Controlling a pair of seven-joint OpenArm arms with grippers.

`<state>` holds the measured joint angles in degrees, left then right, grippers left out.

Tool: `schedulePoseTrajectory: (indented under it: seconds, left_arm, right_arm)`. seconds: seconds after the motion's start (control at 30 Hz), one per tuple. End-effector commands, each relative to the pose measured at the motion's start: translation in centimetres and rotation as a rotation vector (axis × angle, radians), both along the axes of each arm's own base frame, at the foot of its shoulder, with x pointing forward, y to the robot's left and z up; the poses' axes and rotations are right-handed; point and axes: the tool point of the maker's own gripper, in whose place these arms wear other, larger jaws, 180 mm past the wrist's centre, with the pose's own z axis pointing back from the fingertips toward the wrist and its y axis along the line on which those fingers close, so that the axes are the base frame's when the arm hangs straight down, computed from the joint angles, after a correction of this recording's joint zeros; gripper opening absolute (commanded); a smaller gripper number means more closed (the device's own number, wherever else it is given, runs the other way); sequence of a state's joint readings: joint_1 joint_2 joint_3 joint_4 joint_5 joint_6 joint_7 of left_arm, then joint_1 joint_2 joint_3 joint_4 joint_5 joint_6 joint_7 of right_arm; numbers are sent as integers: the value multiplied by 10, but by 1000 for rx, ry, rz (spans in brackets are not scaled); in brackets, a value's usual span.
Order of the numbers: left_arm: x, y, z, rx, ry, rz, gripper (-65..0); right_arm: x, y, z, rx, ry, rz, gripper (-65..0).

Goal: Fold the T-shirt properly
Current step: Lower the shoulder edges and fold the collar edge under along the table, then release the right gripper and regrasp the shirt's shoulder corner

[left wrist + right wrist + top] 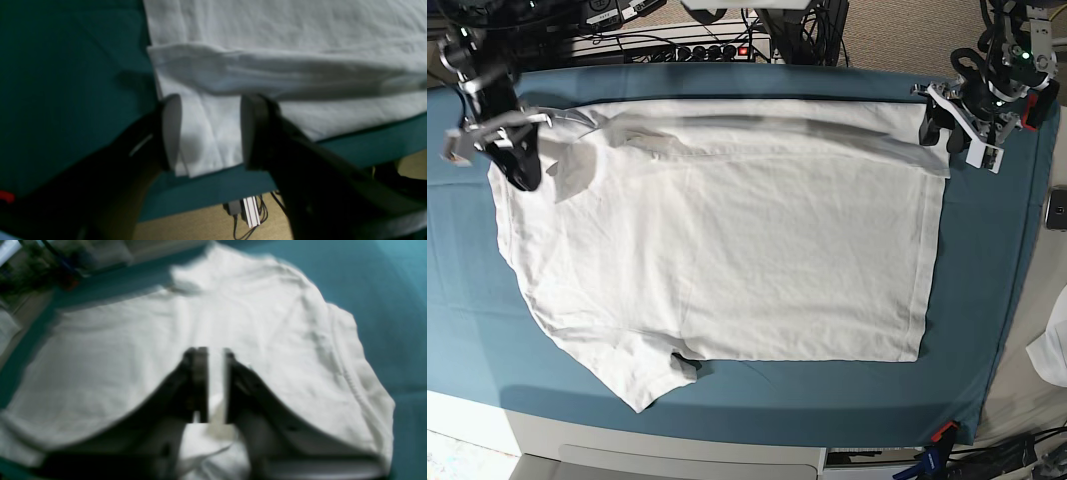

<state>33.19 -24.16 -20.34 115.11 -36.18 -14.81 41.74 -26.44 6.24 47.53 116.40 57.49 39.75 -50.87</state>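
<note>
T-shirt [727,240]: large, plain white, short-sleeved, lightly wrinkled. Lies spread flat across the table's middle, collar end at left, hemmed bottom edge at right. Far long edge folded inward in a narrow band. Near-left sleeve splays out toward the near edge.

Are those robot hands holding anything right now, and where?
The right gripper is empty, closing above the T-shirt's sleeve and shoulder end. The left gripper is open over the hem corner, holding nothing.

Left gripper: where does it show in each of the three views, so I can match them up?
Left wrist: left gripper, bottom centre, open astride the T-shirt hem corner.
Right wrist: not in it.
Base: top right, at the shirt's far right corner.
Shared landmark: the teal table cloth under the shirt.
</note>
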Motion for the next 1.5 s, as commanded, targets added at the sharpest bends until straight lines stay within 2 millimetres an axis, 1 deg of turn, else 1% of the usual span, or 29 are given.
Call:
schedulePoseTrajectory:
  seconds: [0.0, 0.1, 0.17, 0.27, 0.37, 0.5, 0.7, 0.8, 0.9, 1.03, 1.2, 1.27, 1.37, 1.4, 1.43, 1.47]
  left_arm:
    - [4, 2, 8, 4, -32, -5, -354]
    - [4, 2, 8, 4, -32, -5, -354]
    - [4, 2, 8, 5, -32, -5, -354]
    - [4, 1, 8, 2, -31, -3, -354]
    - [4, 1, 8, 2, -32, -3, -354]
    - [5, 1, 8, 1, -34, -4, -354]
    - [5, 1, 8, 1, -34, -4, -354]
    - [5, 1, 8, 1, -34, -4, -354]
    - [5, 1, 8, 1, -34, -7, -354]
    - [5, 1, 8, 1, -34, -6, -354]
    - [5, 1, 8, 1, -34, -6, -354]
    - [5, 1, 8, 1, -34, -6, -354]
    - [5, 1, 8, 2, -34, -6, -354]
    - [5, 1, 8, 1, -33, -6, -354]
    - [5, 1, 8, 1, -33, -6, -354]
    - [5, 1, 8, 2, -33, -7, -354]
  right_arm:
    - [-5, 4, 14, -4, -34, 13, -650]
    - [-24, 14, 18, -18, -5, 21, -650]
    - [-34, 18, 12, -24, 38, 25, -650]
    - [-46, 11, -5, -73, 124, 5, -650]
    - [-52, -6, -22, -116, 193, -55, -650]
    - [-54, -30, -45, -78, 236, -127, -650]
    - [-49, -69, -87, 29, 289, -209, -650]
    - [-42, -92, -100, 44, 299, -250, -650]
    - [-30, -109, -100, 34, 275, -275, -650]
    - [-18, -116, -91, 13, 246, -273, -650]
    - [-18, -121, -86, -2, 242, -275, -650]
    - [-21, -127, -82, -10, 229, -292, -650]
    - [-30, -146, -70, -23, 200, -354, -423]
    - [-35, -154, -66, -25, 188, -382, -377]
    - [-40, -162, -60, -17, 173, -420, -362]
    - [-46, -171, -56, 7, 163, -466, -362]
